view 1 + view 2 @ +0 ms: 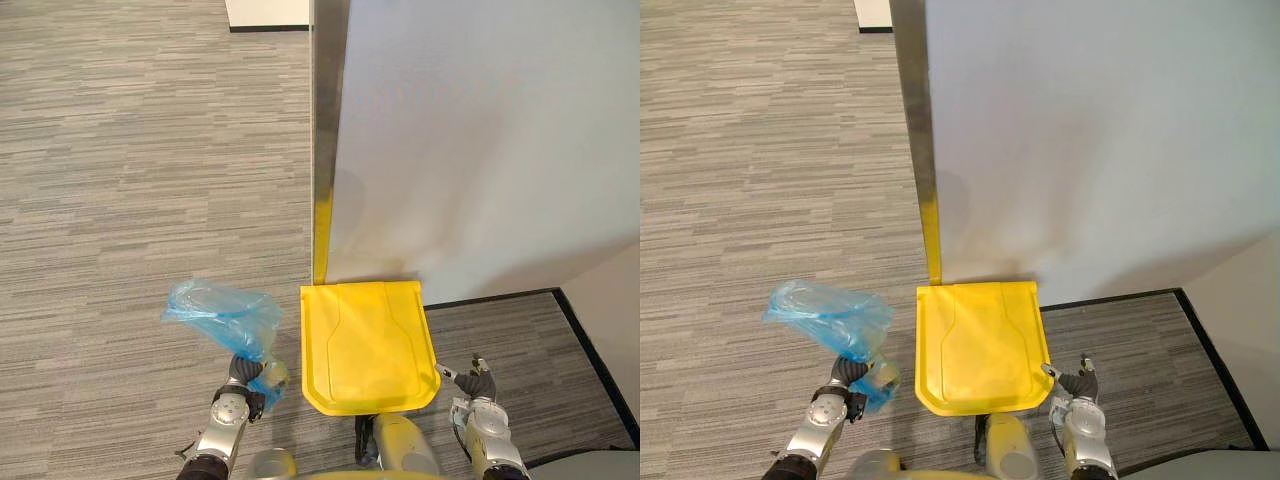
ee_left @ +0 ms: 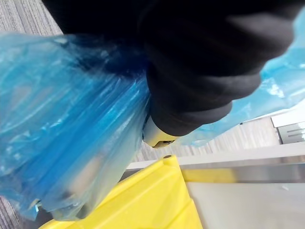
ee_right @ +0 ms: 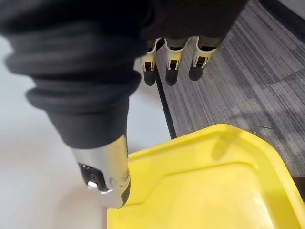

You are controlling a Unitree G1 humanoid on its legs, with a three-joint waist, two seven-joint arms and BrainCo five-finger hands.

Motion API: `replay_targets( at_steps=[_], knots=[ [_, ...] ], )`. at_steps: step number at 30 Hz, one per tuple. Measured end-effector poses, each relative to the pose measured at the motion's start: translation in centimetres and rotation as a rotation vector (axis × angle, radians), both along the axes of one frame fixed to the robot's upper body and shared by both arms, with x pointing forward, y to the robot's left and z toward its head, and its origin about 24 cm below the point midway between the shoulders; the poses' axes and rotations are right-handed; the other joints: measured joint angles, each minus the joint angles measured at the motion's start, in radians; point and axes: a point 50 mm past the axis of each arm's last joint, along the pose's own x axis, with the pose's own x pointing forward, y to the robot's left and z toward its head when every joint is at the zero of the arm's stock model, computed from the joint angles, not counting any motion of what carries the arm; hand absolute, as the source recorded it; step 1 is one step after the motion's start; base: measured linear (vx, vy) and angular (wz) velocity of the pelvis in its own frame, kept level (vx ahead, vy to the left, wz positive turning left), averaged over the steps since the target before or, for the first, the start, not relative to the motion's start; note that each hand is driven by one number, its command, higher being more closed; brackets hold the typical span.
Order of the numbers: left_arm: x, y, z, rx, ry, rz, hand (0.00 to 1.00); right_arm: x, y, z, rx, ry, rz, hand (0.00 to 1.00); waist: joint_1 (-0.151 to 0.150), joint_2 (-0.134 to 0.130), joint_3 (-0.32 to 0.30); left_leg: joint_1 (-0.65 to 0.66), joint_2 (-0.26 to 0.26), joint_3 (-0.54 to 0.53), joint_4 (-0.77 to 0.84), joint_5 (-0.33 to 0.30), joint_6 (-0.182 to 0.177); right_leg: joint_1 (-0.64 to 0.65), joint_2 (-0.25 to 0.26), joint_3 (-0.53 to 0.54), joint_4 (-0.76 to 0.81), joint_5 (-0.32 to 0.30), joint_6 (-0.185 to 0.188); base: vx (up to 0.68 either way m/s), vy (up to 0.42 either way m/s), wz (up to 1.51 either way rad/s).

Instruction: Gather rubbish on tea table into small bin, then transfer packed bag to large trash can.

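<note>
A crumpled blue plastic bag with rubbish inside stands up from my left hand, which is shut on its gathered neck. In the left wrist view the bag bulges beside the hand's dark cover. Just right of the bag sits the large trash can, its yellow lid closed and flat. My right hand hovers at the lid's front right corner, open and holding nothing. In the right wrist view its thumb reaches over the lid's edge and its fingers hang relaxed.
A grey wall panel with a metal corner post rises right behind the can. Black skirting runs along its foot. Striped grey carpet stretches out to the left, and a white base stands far back.
</note>
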Motion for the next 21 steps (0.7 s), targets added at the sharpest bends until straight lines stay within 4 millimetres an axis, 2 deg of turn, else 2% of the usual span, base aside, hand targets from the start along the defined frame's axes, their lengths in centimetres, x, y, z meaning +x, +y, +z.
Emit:
replay_targets(
  at_steps=[2,4,9,13,15,16,17,18,19,20,21],
  knots=[
    [0.0,-0.1,0.0,-0.002,0.001,0.000,1.00,-0.1,0.1,-0.1,0.006,0.002,-0.002,0.00,0.009,-0.003,-0.002,0.003,-0.004,0.006,0.000,0.000,0.000,-0.001,-0.001,0.008,0.000,0.000,0.000,-0.02,0.019,-0.10],
    [-0.2,0.0,-0.1,-0.002,0.005,0.003,1.00,-1.0,0.4,-0.6,0.022,0.026,-0.013,0.00,0.018,-0.007,-0.021,-0.005,-0.006,0.009,0.000,-0.001,-0.001,-0.008,-0.002,0.011,-0.003,0.002,0.002,-0.05,0.006,-0.01],
    [-1.6,-0.1,-0.9,-0.011,0.047,0.016,1.00,-1.5,0.7,-0.9,0.032,0.040,-0.015,0.00,0.019,-0.002,-0.055,-0.008,0.004,0.025,0.000,-0.009,-0.015,-0.011,0.008,0.015,-0.020,0.015,0.003,-0.05,-0.009,-0.03],
    [-1.9,-0.3,-1.1,-0.019,0.055,0.018,1.00,-1.6,0.8,-0.9,0.032,0.043,-0.008,0.00,0.019,-0.002,-0.055,-0.011,0.006,0.030,0.003,-0.010,-0.015,-0.012,0.012,0.018,-0.026,0.034,0.000,-0.08,-0.028,-0.06],
    [-1.8,-0.2,-1.1,-0.015,0.054,0.020,1.00,-2.0,1.0,-1.2,0.031,0.058,0.005,0.00,0.021,-0.015,-0.065,-0.047,-0.002,0.044,0.030,-0.009,-0.014,-0.045,0.008,0.040,-0.017,0.057,0.014,-0.12,-0.017,-0.13],
    [-1.8,-0.2,-1.1,-0.018,0.054,0.022,1.00,-2.1,1.1,-1.2,0.031,0.060,0.005,0.00,0.023,-0.018,-0.069,-0.064,-0.003,0.048,0.038,-0.001,-0.002,-0.055,0.007,0.048,-0.028,0.072,0.034,-0.17,-0.045,-0.09],
    [-2.0,-0.8,-1.1,-0.036,0.052,0.023,1.00,-2.2,1.0,-1.2,0.030,0.062,0.003,0.00,0.022,-0.003,-0.081,-0.084,0.016,0.056,0.027,0.010,0.012,-0.079,0.008,0.051,0.050,0.042,0.046,-0.13,-0.040,0.09],
    [-1.9,-0.9,-1.0,-0.038,0.045,0.021,1.00,-2.5,1.1,-1.4,0.032,0.072,0.002,0.00,0.016,-0.011,-0.081,-0.086,0.013,0.054,0.029,0.010,0.013,-0.091,-0.011,0.047,0.152,-0.005,0.036,-0.12,-0.076,0.29],
    [-2.0,-0.9,-1.0,-0.042,0.047,0.024,1.00,-3.4,1.1,-1.7,0.036,0.096,-0.002,0.00,0.019,-0.017,-0.084,-0.089,0.008,0.050,0.047,0.010,0.013,-0.092,-0.048,0.046,0.316,-0.072,0.047,-0.06,-0.071,0.30],
    [-2.3,-0.9,-1.1,-0.041,0.051,0.028,1.00,-3.7,1.2,-1.9,0.040,0.106,-0.003,0.00,0.023,-0.025,-0.093,-0.097,0.006,0.048,0.058,0.010,0.013,-0.089,-0.067,0.046,0.376,-0.093,0.053,-0.05,-0.127,0.33],
    [-2.8,-0.5,-1.3,-0.036,0.060,0.038,1.00,-4.0,1.5,-2.1,0.046,0.116,0.002,0.00,0.023,-0.052,-0.120,-0.118,-0.001,0.046,0.084,0.010,0.012,-0.086,-0.096,0.047,0.414,-0.119,0.080,-0.05,-0.144,0.22]
  ],
)
